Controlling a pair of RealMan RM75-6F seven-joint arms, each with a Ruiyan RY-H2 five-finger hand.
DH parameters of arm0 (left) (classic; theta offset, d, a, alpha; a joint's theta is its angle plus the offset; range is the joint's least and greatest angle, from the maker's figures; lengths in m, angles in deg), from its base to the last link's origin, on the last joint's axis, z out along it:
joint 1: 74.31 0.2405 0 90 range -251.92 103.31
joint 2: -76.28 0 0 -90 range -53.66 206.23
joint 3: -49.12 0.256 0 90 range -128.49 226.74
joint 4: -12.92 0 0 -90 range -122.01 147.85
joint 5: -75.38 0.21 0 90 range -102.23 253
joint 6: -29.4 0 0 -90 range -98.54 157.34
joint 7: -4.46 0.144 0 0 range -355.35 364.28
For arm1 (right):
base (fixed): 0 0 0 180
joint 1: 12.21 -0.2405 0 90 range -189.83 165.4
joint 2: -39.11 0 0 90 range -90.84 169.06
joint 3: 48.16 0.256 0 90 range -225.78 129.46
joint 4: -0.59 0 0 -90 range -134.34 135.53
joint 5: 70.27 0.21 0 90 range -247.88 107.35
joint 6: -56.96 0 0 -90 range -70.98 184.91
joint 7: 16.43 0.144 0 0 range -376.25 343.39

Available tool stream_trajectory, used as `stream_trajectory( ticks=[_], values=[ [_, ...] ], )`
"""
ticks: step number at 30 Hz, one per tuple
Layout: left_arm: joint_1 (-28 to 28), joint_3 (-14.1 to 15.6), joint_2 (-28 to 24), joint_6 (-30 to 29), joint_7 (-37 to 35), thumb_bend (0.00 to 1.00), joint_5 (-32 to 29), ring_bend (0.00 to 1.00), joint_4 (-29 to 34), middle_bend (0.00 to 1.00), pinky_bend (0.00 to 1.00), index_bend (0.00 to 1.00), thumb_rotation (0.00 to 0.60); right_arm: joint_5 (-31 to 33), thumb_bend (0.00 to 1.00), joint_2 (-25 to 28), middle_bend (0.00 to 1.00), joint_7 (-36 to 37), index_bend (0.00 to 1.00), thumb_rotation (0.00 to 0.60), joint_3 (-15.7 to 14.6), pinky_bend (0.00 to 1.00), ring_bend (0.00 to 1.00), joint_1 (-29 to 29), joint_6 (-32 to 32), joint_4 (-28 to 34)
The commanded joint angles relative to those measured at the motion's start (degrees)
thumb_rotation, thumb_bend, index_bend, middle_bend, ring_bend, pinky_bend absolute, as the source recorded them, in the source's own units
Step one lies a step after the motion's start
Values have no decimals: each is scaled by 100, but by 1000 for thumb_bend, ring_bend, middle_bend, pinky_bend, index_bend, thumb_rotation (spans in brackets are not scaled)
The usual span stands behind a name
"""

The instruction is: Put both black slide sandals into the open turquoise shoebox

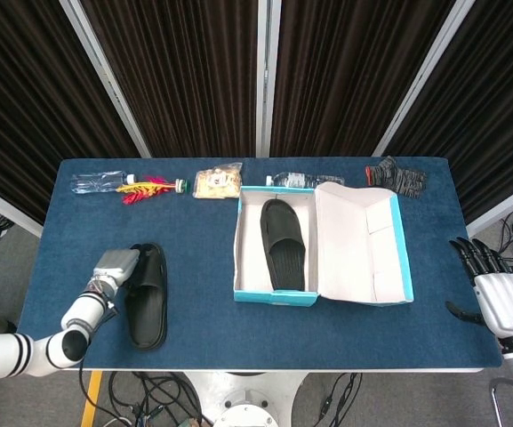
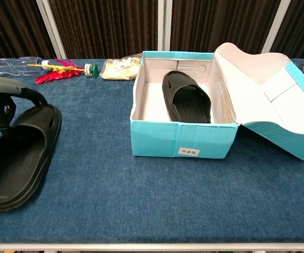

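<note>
One black slide sandal point(image 1: 147, 301) point(image 2: 18, 161) lies flat on the blue table at the left. My left hand point(image 1: 114, 268) point(image 2: 3, 101) is at its strap: the thumb reaches under the strap's left side and the fingers curl down onto its top, gripping it. The second black sandal point(image 1: 283, 242) point(image 2: 186, 99) lies inside the open turquoise shoebox point(image 1: 276, 296) point(image 2: 180, 140), whose lid point(image 1: 363, 245) point(image 2: 262, 97) is folded out to the right. My right hand point(image 1: 496, 298) hangs past the table's right edge with its fingers apart, holding nothing; the chest view does not show it.
Along the table's back edge lie a clear bottle point(image 1: 96, 182) point(image 2: 9, 64), a red feather toy point(image 1: 145, 187) point(image 2: 59, 70), a snack bag point(image 1: 218, 182) point(image 2: 119, 68), a second bottle point(image 1: 296, 181) and a black glove point(image 1: 396, 176).
</note>
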Motion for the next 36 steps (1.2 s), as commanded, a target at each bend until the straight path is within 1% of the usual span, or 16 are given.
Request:
stream_trajectory(
  ticks=[1,3,5,6,8,11,14,16,20,21,24,26,27,31,36],
  values=[
    [131,-78,109,-77,-177,0,106,650,-72,301,647,301,600,-3,80,2,61,-13,0,600,0,144,0,8,-22,11],
    [292,-199,181,-185,-431,0,312,722,-143,468,705,462,600,-4,80,7,62,-18,0,600,-1,151,0,15,-37,21],
    [446,-297,228,-325,-648,0,515,760,-207,556,741,545,600,-3,80,11,62,-29,0,600,-5,153,0,20,-41,32],
    [547,-382,229,-408,-815,0,659,771,-240,579,753,566,600,-5,80,14,62,-35,0,600,-9,153,0,23,-43,42],
    [677,-521,177,-470,-1071,0,859,782,-257,591,760,579,600,-11,80,20,62,-46,0,600,-12,154,0,26,-49,55],
    [845,-818,-86,-320,-1597,0,1172,785,-206,593,771,581,600,-25,80,25,62,-65,0,600,-16,155,0,28,-62,77],
    [999,-1243,-387,-62,-2305,0,1574,780,-175,593,777,581,600,-42,80,24,62,-86,0,600,-19,155,0,28,-72,98],
    [1092,-1589,-531,99,-2852,0,1891,774,-220,593,782,581,600,-52,80,26,62,-98,0,600,-21,155,0,25,-73,111],
    [1183,-2256,-529,387,-3939,0,2437,747,-482,591,796,581,600,-65,80,42,62,-127,0,600,-28,156,0,25,-73,145],
    [1185,-2461,-454,467,-4290,0,2610,734,-598,591,799,581,600,-65,80,50,62,-142,0,600,-29,156,0,27,-79,157],
    [1106,-2892,-178,749,-5136,0,3096,696,-929,589,800,581,600,-55,80,66,62,-176,0,600,-26,158,0,30,-82,190],
    [995,-3067,27,943,-5552,0,3409,686,-1154,587,800,581,600,-45,80,74,62,-201,0,600,-23,159,0,23,-69,212],
    [900,-3137,178,1063,-5770,0,3627,682,-1322,586,800,581,600,-38,80,79,62,-219,0,600,-23,160,0,16,-53,227],
    [514,-3265,688,1407,-6347,0,4254,674,-1870,576,800,577,600,-24,80,101,62,-273,0,600,-17,164,0,-4,-22,274],
    [6,-3393,1385,1649,-7022,0,4662,648,-2642,564,799,577,600,20,80,138,62,-326,0,600,-2,165,0,-15,0,320]
  ],
)
